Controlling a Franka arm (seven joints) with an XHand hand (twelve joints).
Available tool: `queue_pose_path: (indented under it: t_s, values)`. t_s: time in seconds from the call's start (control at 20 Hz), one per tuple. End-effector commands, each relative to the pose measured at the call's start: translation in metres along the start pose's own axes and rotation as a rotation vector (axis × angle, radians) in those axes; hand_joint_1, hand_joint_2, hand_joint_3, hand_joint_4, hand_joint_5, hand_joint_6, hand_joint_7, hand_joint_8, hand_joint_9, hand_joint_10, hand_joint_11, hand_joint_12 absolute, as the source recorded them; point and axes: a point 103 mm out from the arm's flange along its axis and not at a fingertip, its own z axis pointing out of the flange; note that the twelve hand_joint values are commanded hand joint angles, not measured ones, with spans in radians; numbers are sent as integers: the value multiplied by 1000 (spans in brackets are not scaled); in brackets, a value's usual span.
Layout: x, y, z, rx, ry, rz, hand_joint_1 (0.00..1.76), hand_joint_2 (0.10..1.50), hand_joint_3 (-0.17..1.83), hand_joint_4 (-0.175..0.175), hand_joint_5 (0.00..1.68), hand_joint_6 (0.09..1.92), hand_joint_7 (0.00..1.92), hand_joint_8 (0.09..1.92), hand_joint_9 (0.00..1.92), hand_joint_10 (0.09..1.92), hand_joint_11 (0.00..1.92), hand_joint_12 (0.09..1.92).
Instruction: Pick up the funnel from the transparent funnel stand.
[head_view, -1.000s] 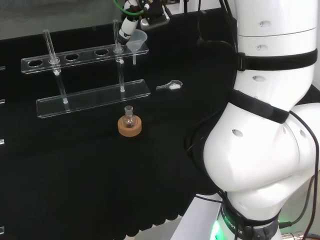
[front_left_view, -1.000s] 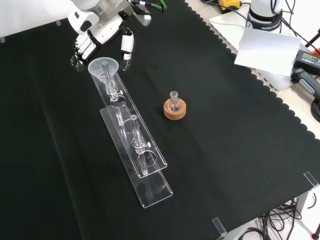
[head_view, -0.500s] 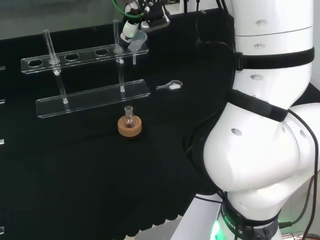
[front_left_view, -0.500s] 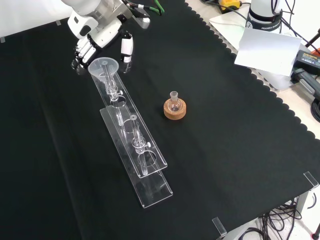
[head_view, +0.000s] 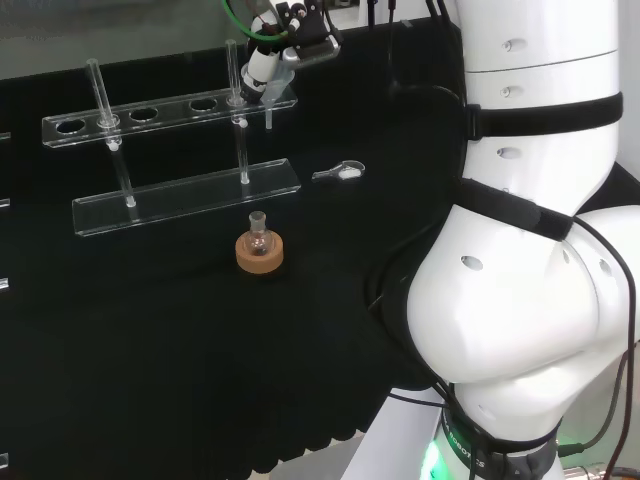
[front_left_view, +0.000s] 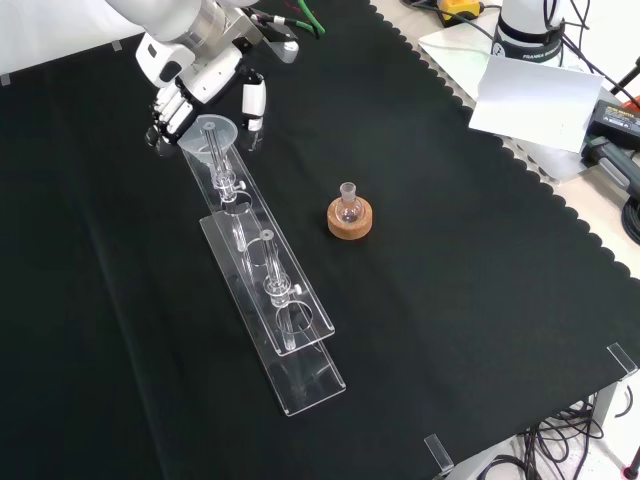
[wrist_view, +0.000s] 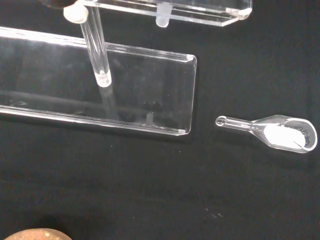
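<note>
The clear funnel (front_left_view: 207, 133) sits in the end hole of the transparent funnel stand (front_left_view: 262, 283), its stem (head_view: 268, 112) hanging below the top plate. The black and white hand (front_left_view: 195, 68) hovers just over the funnel's rim. Its fingers (front_left_view: 166, 108) lie beside the rim on the left in the front view, and its thumb (front_left_view: 254, 101) is apart on the right. The hand is open, with the funnel between fingers and thumb. In the head view the hand (head_view: 268, 58) covers most of the funnel's cone.
A small round flask on a cork ring (front_left_view: 349, 218) stands on the cloth beside the stand's middle. A glass scoop with white powder (wrist_view: 282, 135) lies near the stand's base plate (wrist_view: 100, 90). The arm's white links (head_view: 530, 250) rise at the head view's right.
The hand has come down and closer to the funnel, so its fingers and thumb now flank the rim. Funnel, stand and flask have not moved.
</note>
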Motion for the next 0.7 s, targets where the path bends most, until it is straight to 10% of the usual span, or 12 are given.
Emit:
queue_pose_path:
  t_s: [0.05, 0.4, 0.7]
  values:
    - [0, 1, 2, 12, -1, 2, 685, 903, -175, 10, 30, 87, 16, 87, 14, 904, 221, 1542]
    - [-4, 8, 11, 23, -11, 10, 688, 905, -175, -8, 97, 87, 112, 96, 156, 875, 270, 1517]
    - [-6, 3, 7, -61, -40, 65, 716, 952, -175, -41, 370, 87, 256, 645, 514, 680, 322, 1489]
